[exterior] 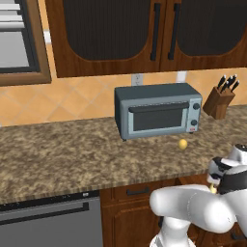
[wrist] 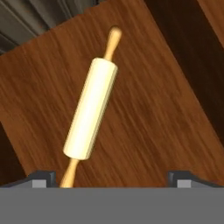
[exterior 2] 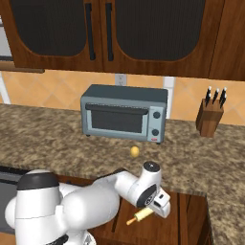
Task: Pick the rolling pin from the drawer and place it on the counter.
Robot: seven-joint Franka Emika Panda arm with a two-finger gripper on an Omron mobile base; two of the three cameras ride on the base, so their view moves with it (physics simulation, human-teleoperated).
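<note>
— what's on the table point(exterior: 58, 154) from where you sit?
— i see a toaster oven point(exterior: 158, 111), a knife block point(exterior: 218, 102), a small yellow fruit point(exterior: 183, 144).
— and the drawer point(wrist: 144, 109)?
— the rolling pin point(wrist: 91, 111) lies flat on its wooden bottom.

Left base view: we sit behind the arm on its left, looking forward and down across the counter point(exterior: 72, 154) at the toaster oven point(exterior: 158, 111), with the dishwasher front point(exterior: 48, 224) at lower left. Mid-range, whole worktop stretch visible.

Right base view: we sit behind on the right, same heading, looking down over the arm into the open drawer point(exterior 2: 184, 222).

Shared between both: counter, toaster oven, knife block point(exterior 2: 209, 117), small yellow fruit point(exterior 2: 135, 151), upper cabinets point(exterior 2: 143, 33).

Hand view: we look straight down into the drawer floor from close above, the rolling pin point(wrist: 91, 113) large and diagonal in frame, fingertips point(wrist: 41, 178) at the bottom corners.
</note>
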